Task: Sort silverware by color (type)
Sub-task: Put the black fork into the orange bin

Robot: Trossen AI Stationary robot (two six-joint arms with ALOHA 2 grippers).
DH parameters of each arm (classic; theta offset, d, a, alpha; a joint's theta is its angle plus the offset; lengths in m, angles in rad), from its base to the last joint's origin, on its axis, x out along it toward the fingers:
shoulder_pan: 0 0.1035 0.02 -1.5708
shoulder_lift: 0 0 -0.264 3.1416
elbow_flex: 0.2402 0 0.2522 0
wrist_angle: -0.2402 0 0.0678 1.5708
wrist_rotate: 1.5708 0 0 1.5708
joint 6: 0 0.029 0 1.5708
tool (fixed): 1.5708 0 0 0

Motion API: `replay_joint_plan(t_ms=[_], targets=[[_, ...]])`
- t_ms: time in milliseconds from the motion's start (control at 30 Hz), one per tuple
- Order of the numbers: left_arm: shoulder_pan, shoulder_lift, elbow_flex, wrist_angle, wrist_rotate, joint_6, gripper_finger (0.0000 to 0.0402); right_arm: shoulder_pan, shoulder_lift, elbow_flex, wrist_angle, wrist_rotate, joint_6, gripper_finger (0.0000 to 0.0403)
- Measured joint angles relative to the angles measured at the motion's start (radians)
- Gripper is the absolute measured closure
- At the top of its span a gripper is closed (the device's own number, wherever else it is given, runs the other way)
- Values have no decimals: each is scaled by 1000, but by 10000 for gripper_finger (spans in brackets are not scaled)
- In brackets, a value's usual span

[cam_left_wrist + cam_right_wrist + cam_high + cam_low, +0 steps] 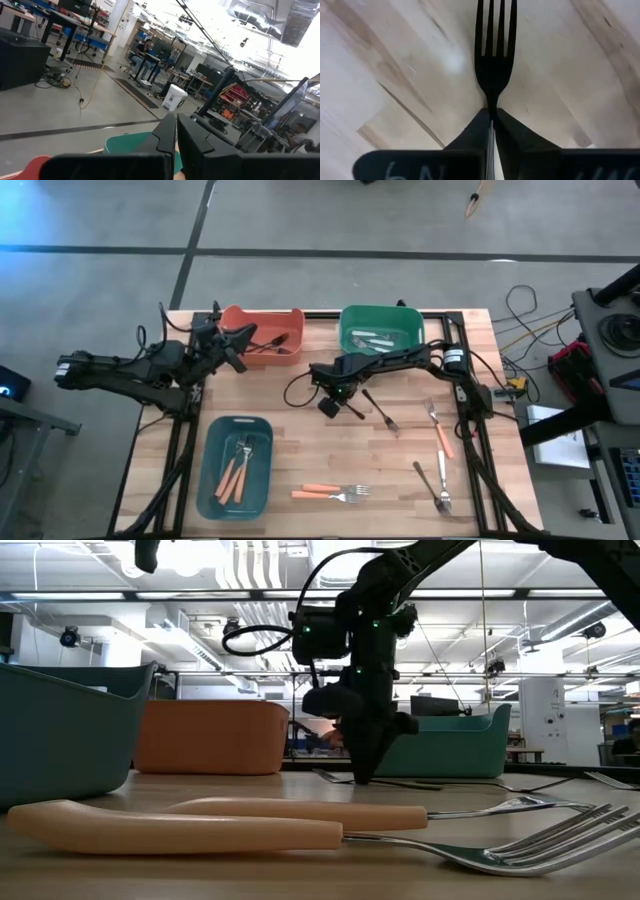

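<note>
Black fork point(494, 55) lay flat on the wood surface point(395, 75), neck pinched by the right gripper point(491, 117), fingers closed on it. Left gripper point(177, 131) waited shut by orange bin point(262, 335). Best lift straight, w/o twisting, I'd say.

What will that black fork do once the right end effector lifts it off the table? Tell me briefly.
The black fork looks thin and probably light, so it should lift easily. The right end effector is shut on its narrow neck, so the fork may pivot or slip between the pads. It lies flat on the wooden table, so rolling seems unlikely.
</note>
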Motion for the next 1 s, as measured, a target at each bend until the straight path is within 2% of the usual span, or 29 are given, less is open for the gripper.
replay_joint_plan(t_ms=[167, 300, 367, 467, 600, 700, 867, 1000], targets=[[0, 5, 0, -8, 0, -21, 401, 3, -85, -9, 12, -47, -23, 392], [0, 5, 0, -49, 4, -68, 401, 5, -240, -7, 18, -99, -68, 393], [0, 5, 0, -57, 32, -79, 401, 0, -318, -7, 17, -97, -91, 393], [0, 8, 0, -59, 127, -80, 390, 2, -423, -11, 30, -92, -135, 393], [0, 31, -4, -56, 285, -62, 345, 3, -565, -10, 140, -52, -185, 393], [0, 63, -6, -33, 359, -50, 294, 1, -627, -14, 267, -36, -225, 393], [0, 151, -6, 120, 446, -11, 216, 17, -661, -17, 493, -52, -295, 394], [-2, 249, 12, 280, 517, 45, 190, 16, -651, -16, 609, -70, -319, 394]])
